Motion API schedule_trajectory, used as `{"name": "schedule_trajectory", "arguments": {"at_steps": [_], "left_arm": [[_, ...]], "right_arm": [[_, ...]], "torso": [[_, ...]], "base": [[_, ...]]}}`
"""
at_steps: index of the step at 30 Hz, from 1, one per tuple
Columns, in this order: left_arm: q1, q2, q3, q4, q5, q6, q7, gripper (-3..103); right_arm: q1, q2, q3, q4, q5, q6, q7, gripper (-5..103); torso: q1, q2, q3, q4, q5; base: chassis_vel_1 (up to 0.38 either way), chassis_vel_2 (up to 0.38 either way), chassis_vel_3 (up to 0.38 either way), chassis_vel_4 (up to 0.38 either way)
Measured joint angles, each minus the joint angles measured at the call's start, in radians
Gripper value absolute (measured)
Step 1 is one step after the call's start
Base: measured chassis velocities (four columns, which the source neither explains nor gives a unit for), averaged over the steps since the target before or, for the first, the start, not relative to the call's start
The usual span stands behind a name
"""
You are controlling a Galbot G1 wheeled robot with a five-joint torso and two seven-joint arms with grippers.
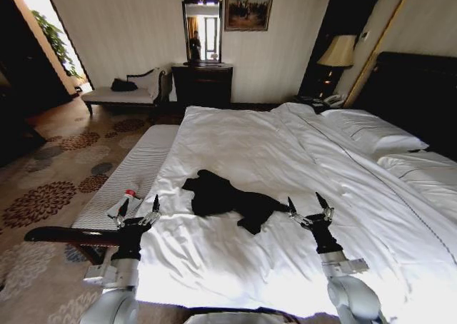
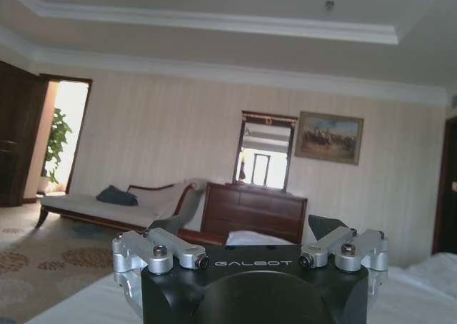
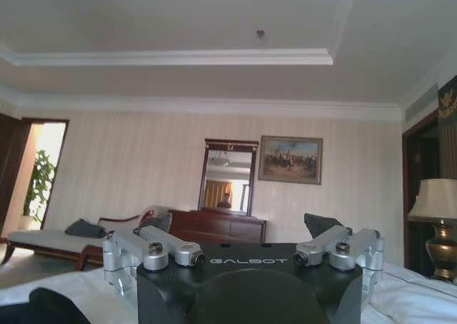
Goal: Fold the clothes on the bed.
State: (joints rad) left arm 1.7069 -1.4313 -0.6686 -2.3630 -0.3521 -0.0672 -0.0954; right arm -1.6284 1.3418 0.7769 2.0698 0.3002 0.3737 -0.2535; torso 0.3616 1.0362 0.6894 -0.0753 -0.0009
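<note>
The clothes (image 1: 225, 198), a black T-shirt, lie crumpled on the white bed (image 1: 285, 160) near its foot; a dark corner of them also shows in the right wrist view (image 3: 46, 306). My left gripper (image 1: 139, 210) hangs open at the bed's left edge, left of the clothes and apart from them. My right gripper (image 1: 308, 208) stands open just right of the clothes' lower end, with nothing between its fingers. In the wrist views the left gripper (image 2: 250, 249) and the right gripper (image 3: 243, 242) both point across the room.
A pale striped bench (image 1: 128, 174) runs along the bed's left side, with a small white bottle (image 1: 123, 203) on it. A chaise (image 1: 121, 92), a dark dresser (image 1: 203, 85) with a mirror and a lamp (image 1: 335, 53) stand by the far wall. Patterned carpet lies to the left.
</note>
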Motion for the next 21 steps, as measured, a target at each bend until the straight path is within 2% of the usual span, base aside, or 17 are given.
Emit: {"name": "schedule_trajectory", "arguments": {"at_steps": [1,3,6,10,11,12,14,15,16,19,20,21], "left_arm": [[-0.043,0.019,-0.02,-0.014,-0.043,0.026,-0.028,100],[-0.056,0.026,-0.026,-0.021,-0.062,0.037,-0.04,100],[-0.118,0.07,-0.044,-0.082,-0.195,0.107,-0.089,100],[-0.148,0.086,-0.049,-0.102,-0.222,0.119,-0.095,100],[-0.167,0.09,-0.05,-0.102,-0.216,0.12,-0.102,100],[-0.167,0.09,-0.05,-0.102,-0.216,0.12,-0.102,100],[-0.177,0.087,-0.055,-0.106,-0.192,0.124,-0.113,100],[-0.178,0.083,-0.06,-0.119,-0.175,0.13,-0.118,100],[-0.178,0.083,-0.06,-0.119,-0.175,0.13,-0.118,100],[-0.162,0.075,-0.064,-0.138,-0.165,0.153,-0.12,100],[-0.162,0.075,-0.064,-0.138,-0.165,0.153,-0.12,100],[-0.15,0.073,-0.07,-0.14,-0.168,0.159,-0.12,100]], "right_arm": [[0.006,-0.009,-0.012,0.004,0.016,0.006,0.006,100],[0.011,-0.014,-0.018,0.004,0.025,0.008,0.01,100],[0.048,-0.047,-0.062,-0.001,0.093,0.004,0.039,100],[0.08,-0.082,-0.1,-0.004,0.174,-0.045,0.06,100],[0.11,-0.134,-0.146,-0.005,0.274,-0.122,0.102,100],[0.11,-0.134,-0.146,-0.005,0.274,-0.122,0.102,100],[0.147,-0.206,-0.201,-0.005,0.421,-0.22,0.198,100],[0.178,-0.259,-0.238,-0.003,0.523,-0.292,0.281,100],[0.178,-0.259,-0.238,-0.003,0.523,-0.292,0.281,100],[0.258,-0.363,-0.319,-0.002,0.738,-0.511,0.497,100],[0.258,-0.363,-0.319,-0.002,0.738,-0.511,0.497,100],[0.298,-0.394,-0.343,0.001,0.898,-0.614,0.592,100]], "torso": [[0.0,0.0,0.0,-0.0006,0.0001],[0.0,0.0,0.0,-0.0006,0.0002],[0.0,0.0,0.0,-0.0005,0.0005],[0.0,0.0,0.0,-0.0001,0.0003],[0.0,0.0,0.0,0.0,0.0001],[0.0,0.0,0.0,0.0,0.0001],[0.0,0.0,0.0,-0.0006,0.0005],[0.0,0.0,0.0,-0.0001,0.0],[0.0,0.0,0.0,-0.0001,0.0],[0.0,0.0,0.0,0.0002,0.0005],[0.0,0.0,0.0,0.0002,0.0005],[0.0,0.0,0.0,-0.0002,0.0006]], "base": [[0.0,0.0,0.0,0.0],[0.0,0.0,0.0,0.0],[0.0,0.0,0.0,0.0],[0.0,0.0,0.0,0.0],[0.0,0.0,0.0,0.0],[0.0,0.0,0.0,0.0],[0.0,0.0,0.0,0.0],[0.0,0.0,0.0,0.0],[0.0,0.0,0.0,0.0],[0.0,0.0,0.0,0.0],[0.0,0.0,0.0,0.0],[0.0,0.0,0.0,0.0]]}}
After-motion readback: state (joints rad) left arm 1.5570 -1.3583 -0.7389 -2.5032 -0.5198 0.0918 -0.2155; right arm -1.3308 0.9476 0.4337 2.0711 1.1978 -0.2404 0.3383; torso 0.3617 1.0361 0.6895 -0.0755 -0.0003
